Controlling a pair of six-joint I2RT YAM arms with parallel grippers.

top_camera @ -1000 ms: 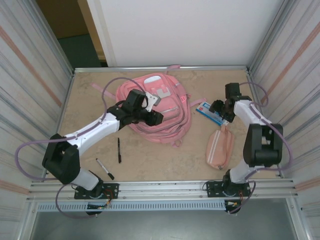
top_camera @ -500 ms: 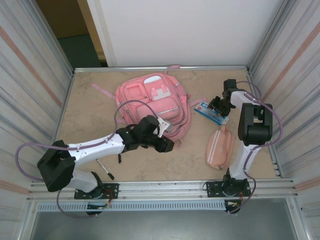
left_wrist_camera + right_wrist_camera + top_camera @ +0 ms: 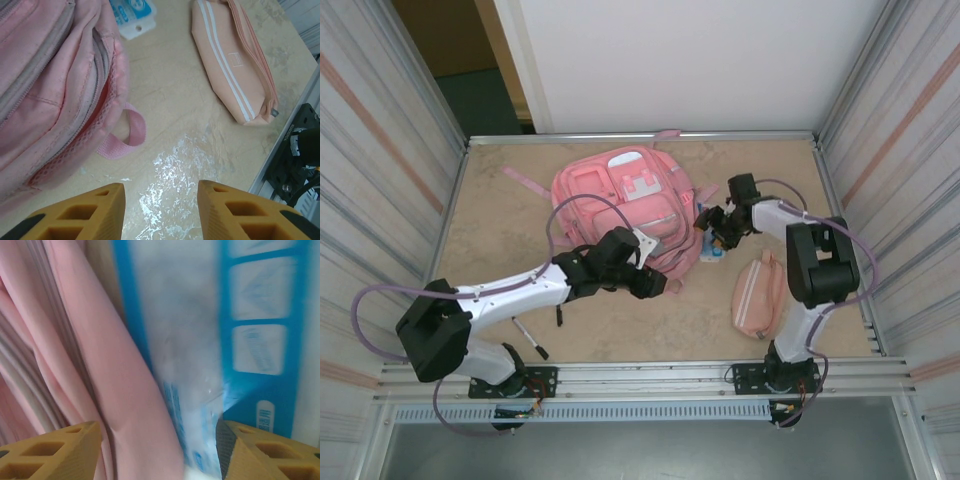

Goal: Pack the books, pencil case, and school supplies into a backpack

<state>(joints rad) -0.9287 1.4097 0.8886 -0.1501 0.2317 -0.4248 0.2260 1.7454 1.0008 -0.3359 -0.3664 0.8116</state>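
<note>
Sliding left since a moment ago, our right gripper [image 3: 717, 228] now has the blue-and-white packet [image 3: 710, 250] against the backpack's [image 3: 620, 195] right edge.
Our right fingers [image 3: 55, 450] straddle the packet and a pink strap [image 3: 125, 390]; we cannot tell whether they clamp it. Our left gripper [image 3: 655, 285] hangs spread and empty over the table [image 3: 500, 220] at the backpack's near edge, with the pencil case [image 3: 760, 295] lying off to its right.

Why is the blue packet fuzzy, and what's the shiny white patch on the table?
Right wrist view: the packet sits very close to the lens, so it blurs. Left wrist view: that patch is light glare on the table.
</note>
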